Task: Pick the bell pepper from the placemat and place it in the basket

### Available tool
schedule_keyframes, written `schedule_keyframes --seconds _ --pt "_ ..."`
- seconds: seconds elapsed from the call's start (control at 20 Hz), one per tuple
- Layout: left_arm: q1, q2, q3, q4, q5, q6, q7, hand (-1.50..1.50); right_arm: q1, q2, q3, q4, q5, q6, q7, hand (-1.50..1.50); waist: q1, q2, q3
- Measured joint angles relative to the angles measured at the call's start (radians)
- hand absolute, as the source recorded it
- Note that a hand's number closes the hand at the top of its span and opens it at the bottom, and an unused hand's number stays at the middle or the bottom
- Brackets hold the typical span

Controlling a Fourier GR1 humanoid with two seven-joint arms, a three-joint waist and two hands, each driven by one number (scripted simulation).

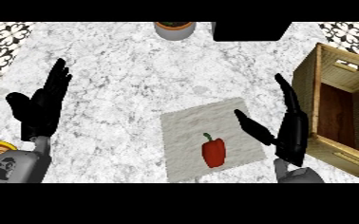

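Bell pepper (214,152) lies on the placemat (188,128), a bit toward the mat's 6 o'clock side, stem pointing to 12. Red, untouched, nothing gripping it. Task looks not started: no pick, no lift, no transfer yet.

Right hand (291,132) sits at the pepper's 3 o'clock, near the mat's right edge, between mat and basket (306,83). It is spread wide, fingers straight and pointing to 12, thumb angled out toward the mat, holding nothing and apart from the pepper. Left hand (42,105) rests open, fingers up, at 9 o'clock of the view, well away from everything.

Basket is at 3 o'clock of the view, wooden, open at the top, partly cut off by the edge; the part of its inside that shows has nothing in it.

Left to do — close on the pepper, raise it, carry it to 3 o'clock over the basket's near wall, release.

Around: a plant pot (174,29) at 12 o'clock and a black object (249,31) at 1 o'clock on the table (126,76), both well apart from the route. Likely obstacle is only the basket wall — the pepper must clear it.
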Motion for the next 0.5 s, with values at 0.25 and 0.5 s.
schedule_keyframes --seconds 0.25,0.5 --pt "0.005 0.002 0.007 0.005 -0.005 0.009 0.011 0.00 0.041 -0.082 0.046 -0.046 0.131 0.207 0.259 -1.50 -0.012 -0.006 -0.007" --pt "-0.003 0.013 0.018 0.007 0.005 -0.004 0.022 0.00 0.061 -0.133 0.135 -0.156 0.144 0.493 0.510 -1.50 -0.012 -0.008 -0.007"
